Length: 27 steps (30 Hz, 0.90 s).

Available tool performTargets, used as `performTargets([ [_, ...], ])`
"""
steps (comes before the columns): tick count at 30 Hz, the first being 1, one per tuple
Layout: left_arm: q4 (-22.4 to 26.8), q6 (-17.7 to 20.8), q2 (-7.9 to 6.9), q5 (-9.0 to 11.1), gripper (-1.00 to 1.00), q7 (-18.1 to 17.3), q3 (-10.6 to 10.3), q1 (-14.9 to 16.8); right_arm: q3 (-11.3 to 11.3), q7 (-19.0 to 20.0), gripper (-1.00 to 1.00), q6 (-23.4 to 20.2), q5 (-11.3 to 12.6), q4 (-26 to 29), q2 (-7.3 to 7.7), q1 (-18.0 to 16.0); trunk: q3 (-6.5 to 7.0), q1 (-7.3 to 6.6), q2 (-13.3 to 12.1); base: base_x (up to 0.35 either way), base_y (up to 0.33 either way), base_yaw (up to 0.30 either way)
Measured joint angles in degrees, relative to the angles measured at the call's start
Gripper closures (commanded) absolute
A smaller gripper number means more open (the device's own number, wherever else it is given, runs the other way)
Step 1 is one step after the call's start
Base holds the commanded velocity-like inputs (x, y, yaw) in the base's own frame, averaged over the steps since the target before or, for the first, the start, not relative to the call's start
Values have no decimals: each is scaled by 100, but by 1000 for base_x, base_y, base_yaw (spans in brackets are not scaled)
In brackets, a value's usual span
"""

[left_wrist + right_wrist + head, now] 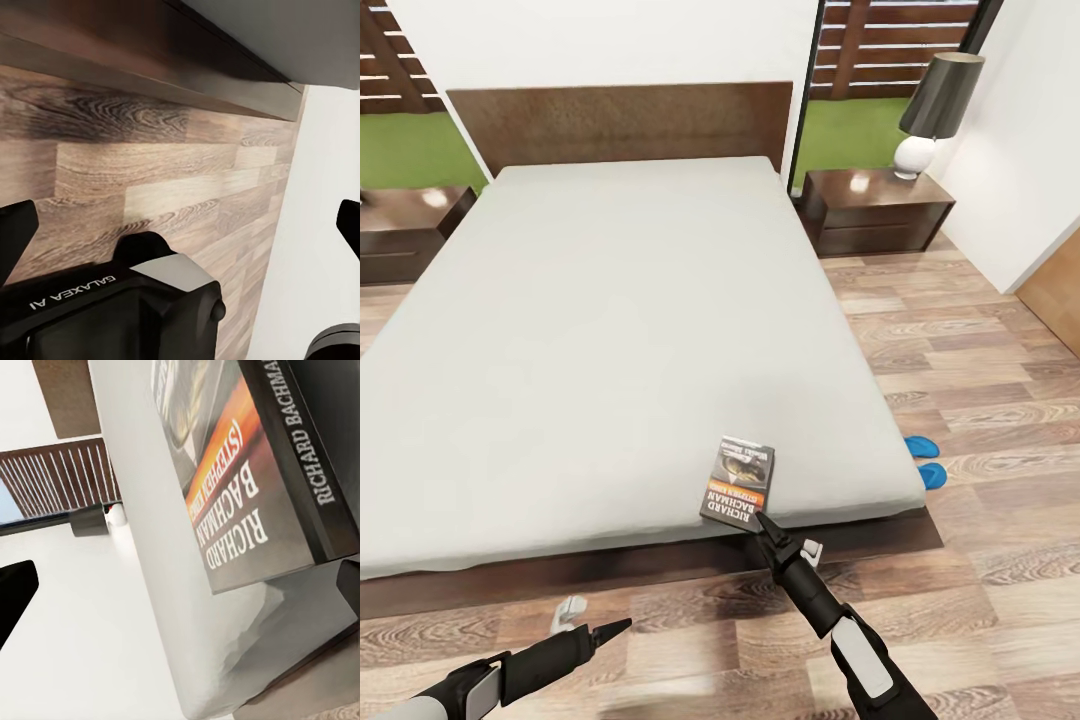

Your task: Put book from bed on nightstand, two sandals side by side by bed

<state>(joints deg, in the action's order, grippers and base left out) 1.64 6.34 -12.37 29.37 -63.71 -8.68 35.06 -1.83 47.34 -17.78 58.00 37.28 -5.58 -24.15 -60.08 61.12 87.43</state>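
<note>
The book point(738, 482) lies flat on the light-grey mattress of the bed point(610, 330), close to its foot edge at the right. In the right wrist view the book point(247, 487) sits close up, with its orange band and white lettering. My right gripper point(787, 533) is open just below the mattress edge, and one dark fingertip point(762, 520) reaches the book's near edge. My left gripper point(595, 620) hangs open over the floor before the bed frame, holding nothing. The two sandals point(925, 460) lie on the floor by the bed's right side, close together. A nightstand point(875, 210) stands at each side of the headboard.
A lamp point(935, 110) with a dark shade stands on the right nightstand. The other nightstand point(405, 230) is at the far left. Wood-plank floor point(980, 380) runs along the bed's right side. In the left wrist view the dark bed frame point(150, 67) runs above the planks.
</note>
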Motion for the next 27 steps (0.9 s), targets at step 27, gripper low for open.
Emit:
performTargets([
  [27,0,0,0,0,-100,0,0,0,-8,0,-100,0,1,0,0,0,-359,439,802,0,0,0],
])
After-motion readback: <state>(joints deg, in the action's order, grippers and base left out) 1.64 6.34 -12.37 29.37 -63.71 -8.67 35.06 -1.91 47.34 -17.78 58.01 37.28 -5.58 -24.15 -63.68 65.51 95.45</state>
